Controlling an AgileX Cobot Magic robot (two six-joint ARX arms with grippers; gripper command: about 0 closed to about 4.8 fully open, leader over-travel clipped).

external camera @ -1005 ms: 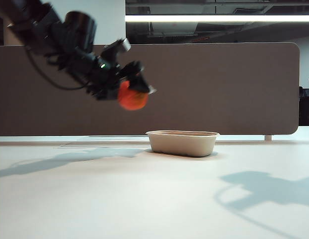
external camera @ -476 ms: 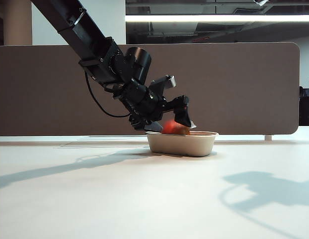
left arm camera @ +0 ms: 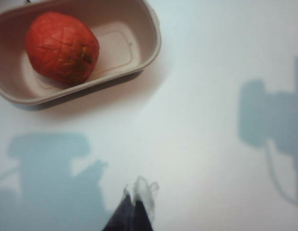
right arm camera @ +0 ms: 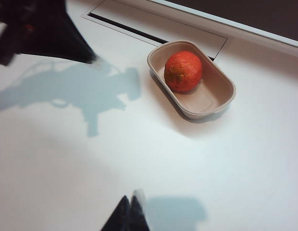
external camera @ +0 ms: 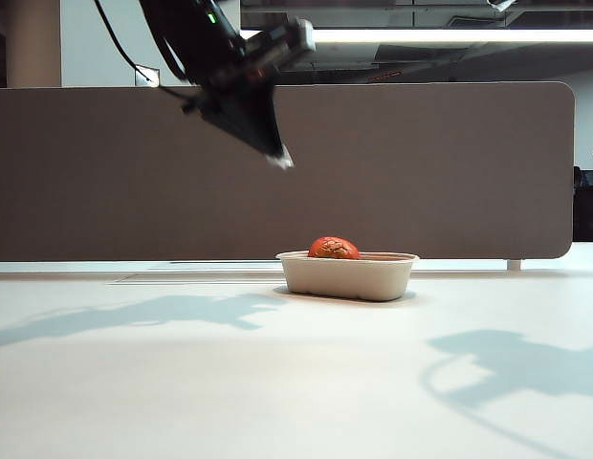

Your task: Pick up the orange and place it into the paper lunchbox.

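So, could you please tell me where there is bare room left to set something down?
Inside the paper lunchbox, only the end beside the orange is free. The white table is bare around it. The shut left pincer hangs above; the shut right pincer is apart.

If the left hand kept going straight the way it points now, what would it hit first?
Probably bare table. The left hand, shut and raised, aims at open surface beside the paper lunchbox holding the orange; nothing else shows in that line, though depth is unclear.
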